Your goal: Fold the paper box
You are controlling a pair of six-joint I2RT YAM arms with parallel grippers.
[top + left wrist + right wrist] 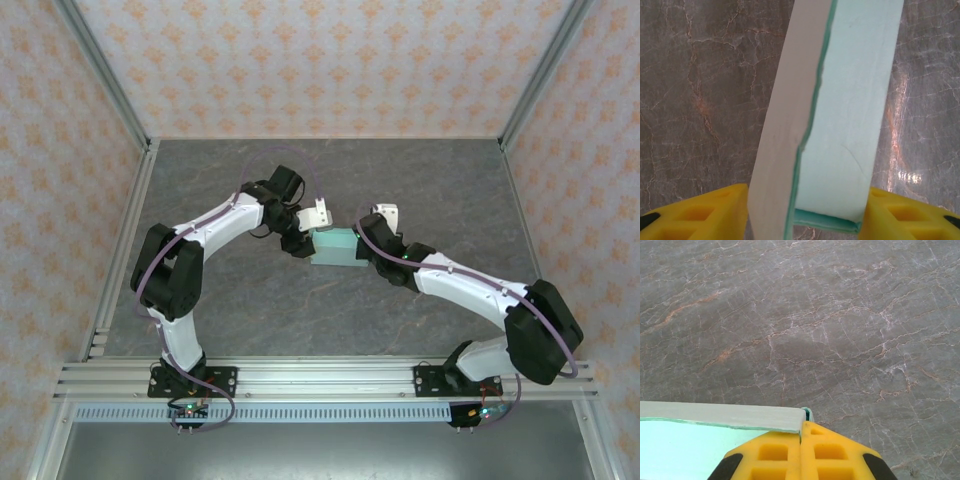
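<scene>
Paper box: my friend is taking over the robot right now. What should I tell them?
Left gripper: fingers on either side of the paper box; unclear whether it is squeezing.
Right gripper: shut on a thin edge at the box's other end.
Box: between the two grippers, over the middle of the table.
Done: it looks mostly box-shaped.
Left: one white-faced panel seems ajar; probably close it.

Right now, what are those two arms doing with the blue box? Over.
Left gripper: jaws astride the paper box, grip unclear. Right gripper: jaws shut on its corner. Nothing blocking.
</scene>
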